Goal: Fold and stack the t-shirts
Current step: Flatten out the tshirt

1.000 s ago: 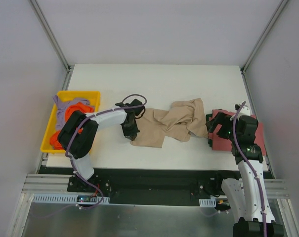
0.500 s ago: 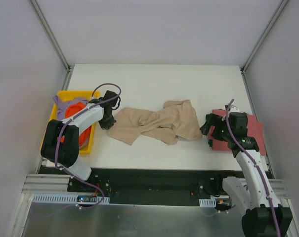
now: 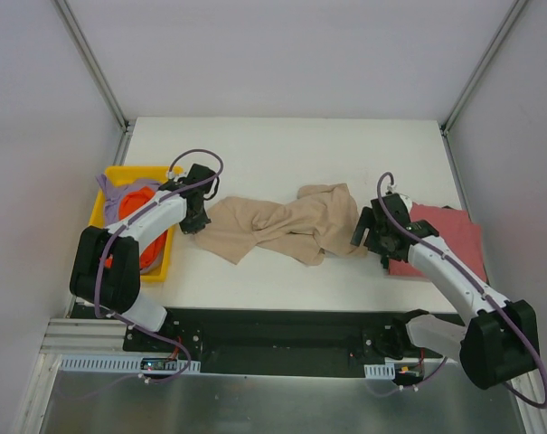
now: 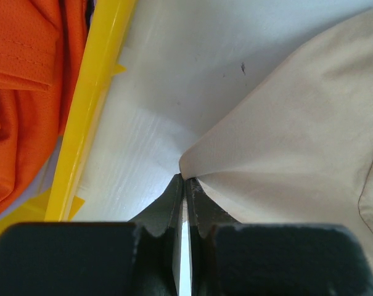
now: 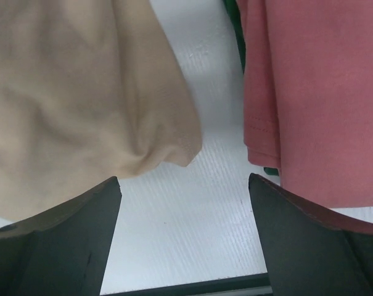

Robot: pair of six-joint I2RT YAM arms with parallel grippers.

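Note:
The tan t-shirt (image 3: 287,226) lies crumpled across the middle of the table. My left gripper (image 3: 193,223) is shut on its left corner (image 4: 192,166), right beside the yellow bin. My right gripper (image 3: 371,237) is open and empty, low over the table between the tan shirt's right edge (image 5: 81,111) and the folded dusty red t-shirt (image 5: 322,92), which lies at the right (image 3: 445,237). An orange t-shirt (image 4: 26,92) and a lavender one (image 3: 110,192) sit in the bin.
The yellow plastic bin (image 3: 99,210) stands at the table's left edge, its rim (image 4: 94,105) close to my left fingers. The table's front edge (image 5: 192,287) is nearer to me than my right gripper. Grey walls enclose the table.
My left gripper has pulled the tan shirt's corner leftward to beside the bin. My right gripper has moved left off the red shirt toward the tan shirt's right edge.

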